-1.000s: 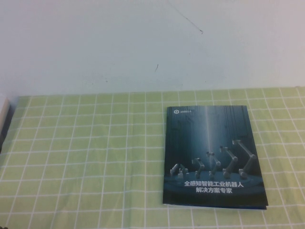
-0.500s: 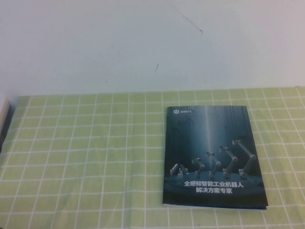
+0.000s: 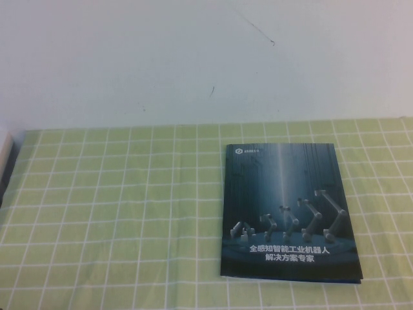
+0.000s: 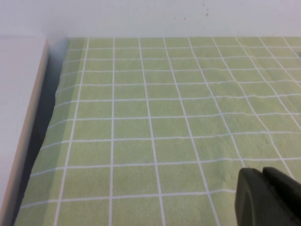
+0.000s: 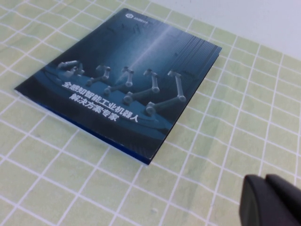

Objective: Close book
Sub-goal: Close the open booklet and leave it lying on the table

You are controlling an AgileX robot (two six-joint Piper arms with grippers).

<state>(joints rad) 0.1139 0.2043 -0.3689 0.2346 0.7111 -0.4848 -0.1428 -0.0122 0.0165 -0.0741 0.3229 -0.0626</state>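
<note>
A dark blue book (image 3: 287, 210) with robot arms and white Chinese lettering on its cover lies closed and flat on the green checked cloth (image 3: 116, 213), right of centre. It shows again in the right wrist view, book (image 5: 122, 80), cover up. My right gripper (image 5: 266, 197) hovers above the cloth, apart from the book, its fingers pressed together and empty. My left gripper (image 4: 263, 193) is over bare cloth far from the book, fingers together, holding nothing. Neither arm appears in the high view.
A white wall (image 3: 193, 58) rises behind the cloth. A pale board or table edge (image 4: 19, 122) runs along the cloth's left side, with a dark gap beside it. The same edge shows at the far left, board (image 3: 5, 152).
</note>
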